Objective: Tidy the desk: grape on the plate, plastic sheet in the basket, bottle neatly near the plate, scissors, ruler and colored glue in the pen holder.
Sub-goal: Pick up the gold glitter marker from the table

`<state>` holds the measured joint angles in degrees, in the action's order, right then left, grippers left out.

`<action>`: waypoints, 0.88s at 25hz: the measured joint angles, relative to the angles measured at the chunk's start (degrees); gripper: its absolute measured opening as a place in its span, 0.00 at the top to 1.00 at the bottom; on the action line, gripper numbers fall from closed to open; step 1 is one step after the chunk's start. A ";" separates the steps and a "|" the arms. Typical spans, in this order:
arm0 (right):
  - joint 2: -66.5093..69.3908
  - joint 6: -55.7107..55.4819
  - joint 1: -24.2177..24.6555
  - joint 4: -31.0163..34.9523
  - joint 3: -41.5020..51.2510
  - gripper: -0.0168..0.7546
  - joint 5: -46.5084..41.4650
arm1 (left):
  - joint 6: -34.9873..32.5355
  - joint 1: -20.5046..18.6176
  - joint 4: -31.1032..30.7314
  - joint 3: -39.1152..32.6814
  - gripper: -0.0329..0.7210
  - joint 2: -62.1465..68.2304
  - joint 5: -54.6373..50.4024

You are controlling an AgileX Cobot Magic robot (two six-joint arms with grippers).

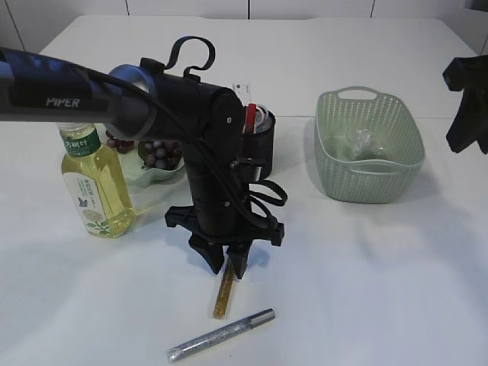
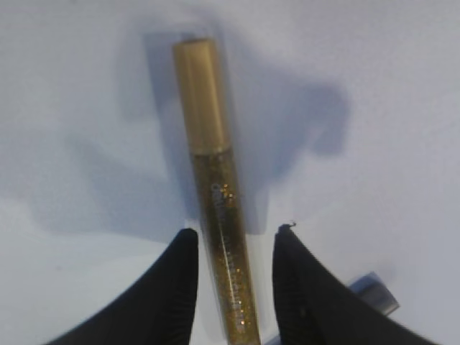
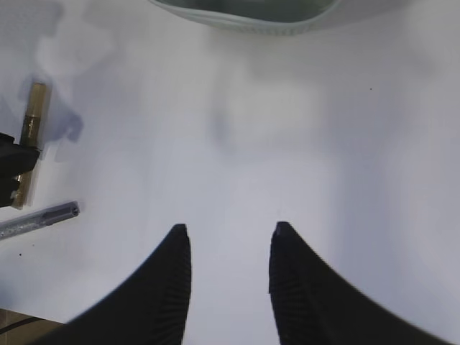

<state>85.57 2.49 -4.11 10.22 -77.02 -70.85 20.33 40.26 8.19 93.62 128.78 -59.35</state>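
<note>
Most of it looks done: purple grapes (image 1: 160,152) on the pale green plate (image 1: 145,174), crinkly clear plastic sheet (image 1: 360,142) in the green woven basket (image 1: 369,149), yellow drink bottle (image 1: 93,181) beside the plate, red-handled stuff in the black pen holder (image 1: 261,137). Left to do: the gold glitter glue tube (image 2: 215,194) and silver glitter glue tube (image 1: 221,335) on the near bench (image 1: 366,282). Left wrist view shows the left claw (image 2: 233,248) partly open, straddling the gold tube, not gripping yet. Right claw (image 3: 230,244) is part open, empty, off right.
</note>
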 joint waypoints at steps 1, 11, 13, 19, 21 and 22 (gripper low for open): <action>0.00 0.00 0.00 0.00 0.00 0.58 0.00 | 0.00 0.00 0.00 0.00 0.61 0.00 0.00; 0.00 0.00 0.00 0.00 0.00 0.58 0.00 | 0.08 0.00 0.00 0.09 0.61 0.69 0.55; 0.00 0.00 0.00 0.00 0.00 0.58 0.00 | 0.08 0.00 -0.12 0.09 0.61 0.69 0.67; 0.00 0.00 0.00 0.00 0.00 0.58 0.00 | 0.08 0.00 -0.31 0.09 0.61 0.69 1.39; 0.00 0.00 0.00 0.00 0.00 0.58 0.00 | 0.08 0.00 -0.31 0.09 0.61 0.69 1.54; 0.00 0.00 0.00 0.00 0.00 0.58 0.00 | 0.08 0.00 -0.31 0.09 0.61 0.69 1.64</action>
<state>85.57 2.49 -4.11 10.22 -77.02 -70.85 20.42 40.26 7.88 93.71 129.47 -57.71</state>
